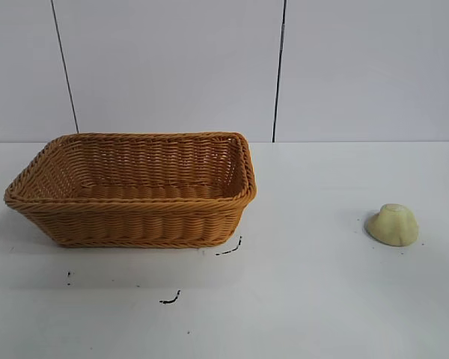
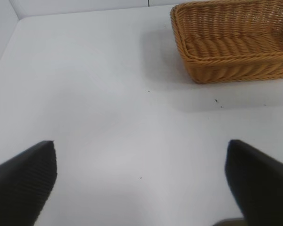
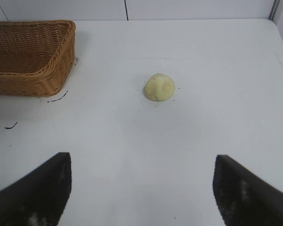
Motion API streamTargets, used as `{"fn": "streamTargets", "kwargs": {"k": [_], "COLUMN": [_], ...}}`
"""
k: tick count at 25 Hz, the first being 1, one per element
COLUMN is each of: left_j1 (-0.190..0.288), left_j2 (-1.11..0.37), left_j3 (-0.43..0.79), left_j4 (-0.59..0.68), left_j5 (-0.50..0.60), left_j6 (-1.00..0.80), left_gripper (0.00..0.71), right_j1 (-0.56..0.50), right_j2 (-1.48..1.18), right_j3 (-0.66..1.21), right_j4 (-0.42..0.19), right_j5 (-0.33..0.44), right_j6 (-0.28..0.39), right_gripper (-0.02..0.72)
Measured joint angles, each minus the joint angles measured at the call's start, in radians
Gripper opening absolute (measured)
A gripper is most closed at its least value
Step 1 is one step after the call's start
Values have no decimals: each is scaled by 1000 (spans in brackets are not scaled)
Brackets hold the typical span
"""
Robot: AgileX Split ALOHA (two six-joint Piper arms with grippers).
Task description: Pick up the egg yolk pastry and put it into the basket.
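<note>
The egg yolk pastry [image 1: 393, 224] is a small pale yellow dome lying on the white table at the right; it also shows in the right wrist view [image 3: 159, 87]. The orange-brown wicker basket [image 1: 135, 221] stands at the left, empty inside; it also shows in the left wrist view [image 2: 236, 66] and the right wrist view [image 3: 56, 66]. Neither arm shows in the exterior view. My left gripper [image 2: 141, 162] is open over bare table, apart from the basket. My right gripper [image 3: 141, 176] is open and empty, some way short of the pastry.
The white table [image 1: 299, 299] carries a few small black marks [image 1: 170, 299] in front of the basket. A pale wall [image 1: 172, 67] with vertical seams closes the back edge.
</note>
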Motion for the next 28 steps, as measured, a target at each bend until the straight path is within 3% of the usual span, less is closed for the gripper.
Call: {"fn": "streamTargets", "kwargs": {"k": [14,28], "left_j1": [0,0], "left_j2": [0,0], "left_j3": [0,0], "left_j4": [0,0], "left_j5": [0,0], "left_j6": [0,0], "left_gripper": [697,697], "right_j1": [0,0], "right_j2": [39,800], "right_j3": [-26,-388], "right_j4": [0,0], "right_j5": [1,2], "right_j6": [4,7], "right_gripper": [592,592]}}
